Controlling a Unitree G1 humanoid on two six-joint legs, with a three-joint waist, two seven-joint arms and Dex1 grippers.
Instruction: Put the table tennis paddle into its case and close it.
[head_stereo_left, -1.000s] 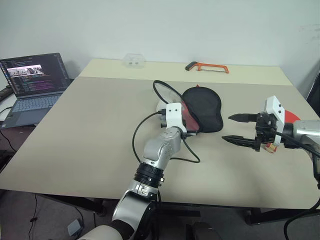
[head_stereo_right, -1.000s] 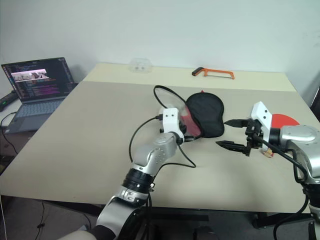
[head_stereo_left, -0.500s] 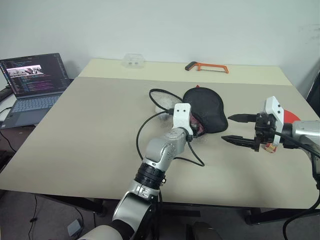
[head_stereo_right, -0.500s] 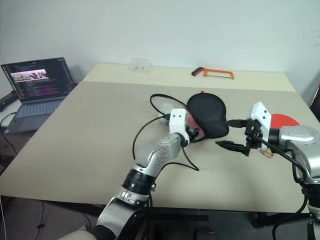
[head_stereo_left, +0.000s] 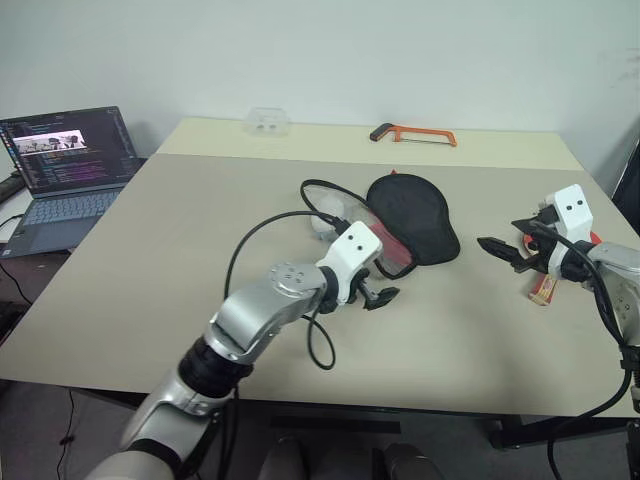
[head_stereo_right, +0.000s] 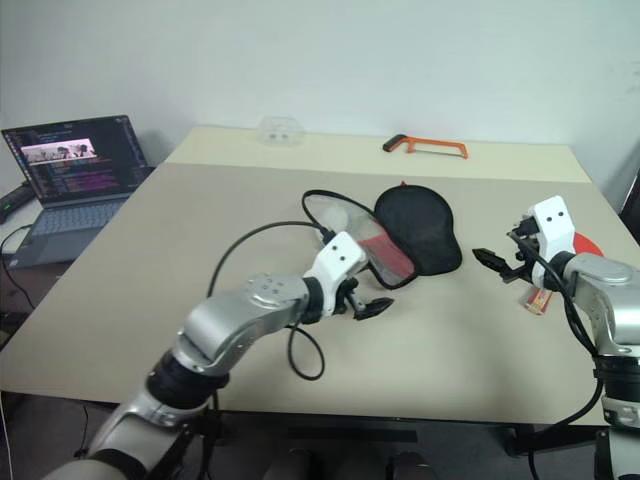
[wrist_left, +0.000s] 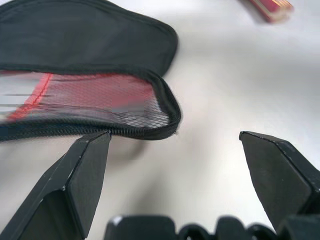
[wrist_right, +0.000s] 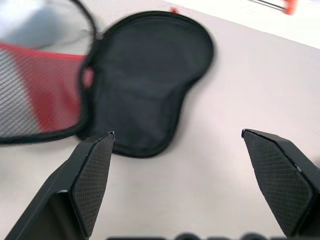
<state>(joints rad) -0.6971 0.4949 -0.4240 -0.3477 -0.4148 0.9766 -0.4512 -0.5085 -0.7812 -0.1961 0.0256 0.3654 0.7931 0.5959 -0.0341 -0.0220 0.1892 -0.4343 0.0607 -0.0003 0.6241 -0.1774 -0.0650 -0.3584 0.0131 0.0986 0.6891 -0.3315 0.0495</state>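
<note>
The case (head_stereo_left: 415, 212) lies open at mid-table, its black face up. Its red mesh-pocket flap (head_stereo_left: 388, 256) is spread to the left. My left gripper (head_stereo_left: 378, 298) hovers open just in front of that flap, holding nothing. In the left wrist view the mesh flap (wrist_left: 100, 97) lies just beyond its open fingers (wrist_left: 80, 175). The table tennis paddle lies at the right edge, with its red face (head_stereo_right: 585, 245) and wooden handle (head_stereo_right: 537, 300) showing behind my right gripper (head_stereo_left: 497, 238). That gripper is open and empty, to the right of the case (wrist_right: 150, 80).
An open laptop (head_stereo_left: 65, 165) sits on a side table at the left. An orange hacksaw (head_stereo_left: 415, 133) and a clear plastic box (head_stereo_left: 268, 122) lie at the table's far edge. A whitish wad (head_stereo_left: 325, 215) and my arm's black cable loop (head_stereo_left: 320, 190) sit left of the case.
My left gripper opened, let go of the case's flap and drew back toward me. My right gripper swung right, toward the paddle.
</note>
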